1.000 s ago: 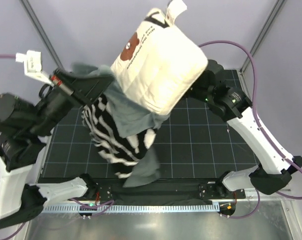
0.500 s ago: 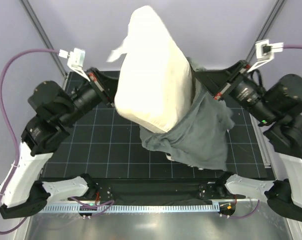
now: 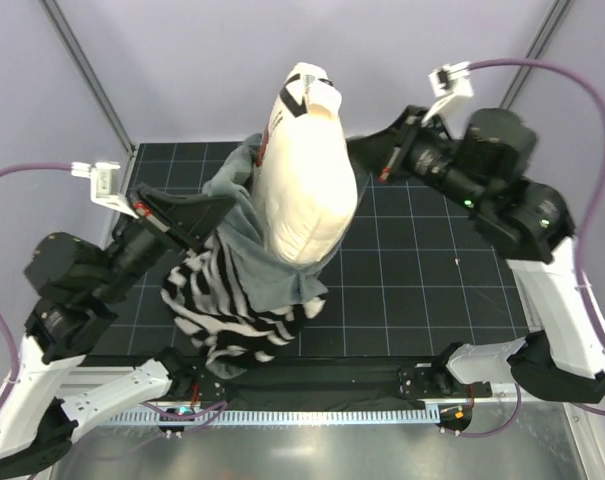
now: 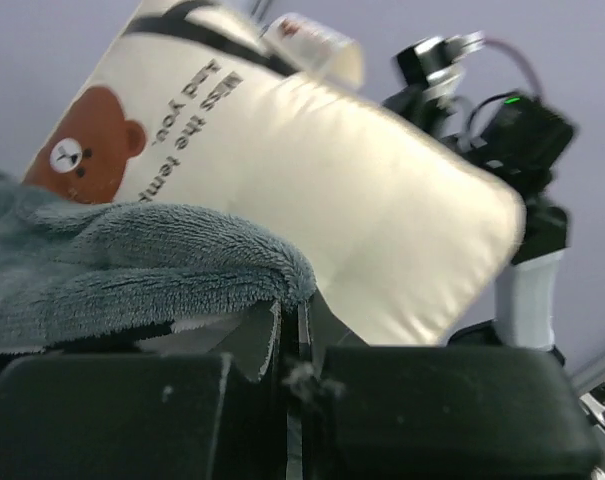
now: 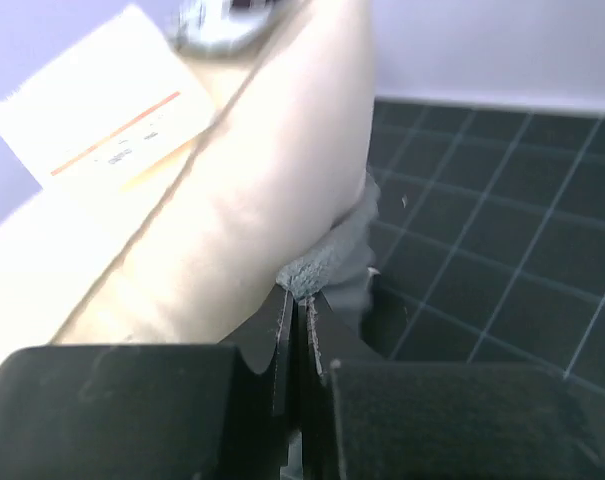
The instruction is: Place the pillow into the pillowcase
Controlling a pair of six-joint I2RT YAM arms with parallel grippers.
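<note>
Nearest the front edge of the black gridded tabletop (image 3: 432, 280) hangs the floppy pillowcase (image 3: 232, 300), black-and-white zebra stripes on one face and plush dark grey on the other. The left fingers (image 4: 112, 410) are pinched together on its grey rim. The right fingers (image 5: 132, 410) clamp a grey fold on the opposite side. Between them the puffy cream rectangular pillow (image 3: 307, 180) stands on end, its lower part wrapped in the case and its upper end bare, leaning toward the far edge.
</note>
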